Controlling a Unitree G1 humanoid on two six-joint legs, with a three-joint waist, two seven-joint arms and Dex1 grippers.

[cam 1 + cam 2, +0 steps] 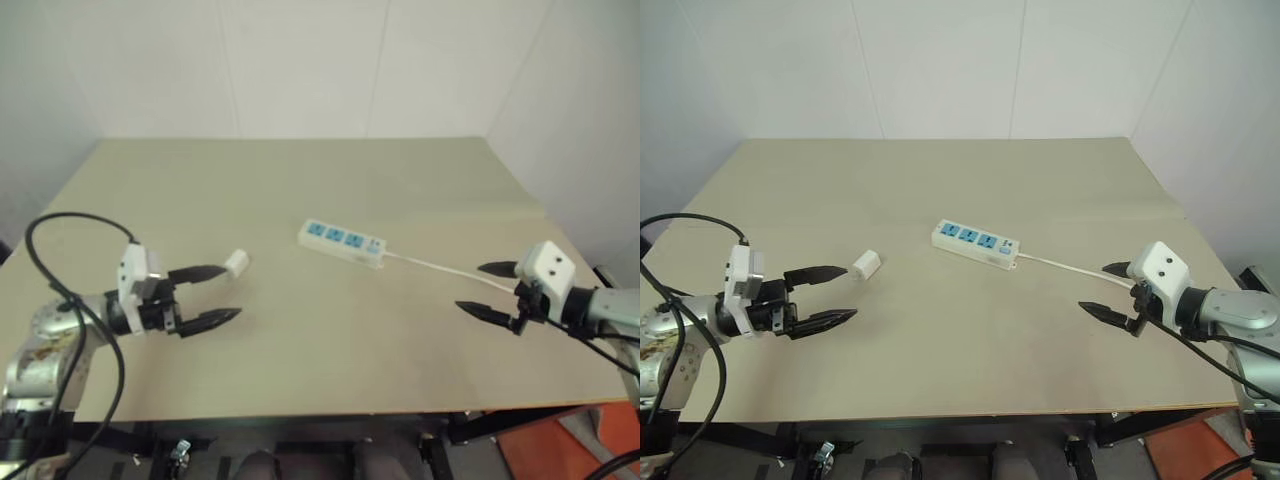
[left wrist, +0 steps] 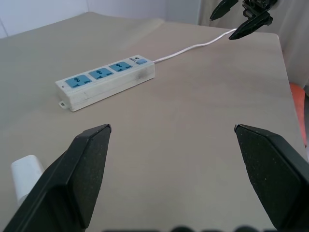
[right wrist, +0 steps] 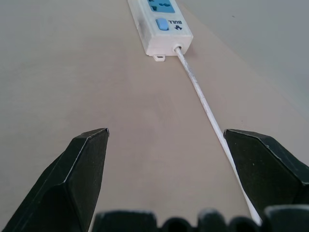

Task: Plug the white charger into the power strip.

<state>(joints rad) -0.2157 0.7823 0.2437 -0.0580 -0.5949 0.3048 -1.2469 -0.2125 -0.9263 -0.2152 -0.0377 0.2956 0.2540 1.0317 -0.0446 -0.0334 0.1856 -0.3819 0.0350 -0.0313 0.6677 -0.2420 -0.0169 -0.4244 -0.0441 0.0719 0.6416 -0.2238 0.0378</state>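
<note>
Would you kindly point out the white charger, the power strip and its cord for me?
white charger (image 1: 867, 264), right eye view, middle of its body.
power strip (image 1: 974, 243), right eye view, middle socket face.
cord (image 3: 203, 99), right wrist view, midway along it.

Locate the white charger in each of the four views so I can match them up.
Left eye view: white charger on the table left of centre, just beyond the left hand.
Right eye view: same spot, left of the power strip.
Left wrist view: low, beside one finger.
Right wrist view: not in it.
Shared landmark: the power strip.
</note>
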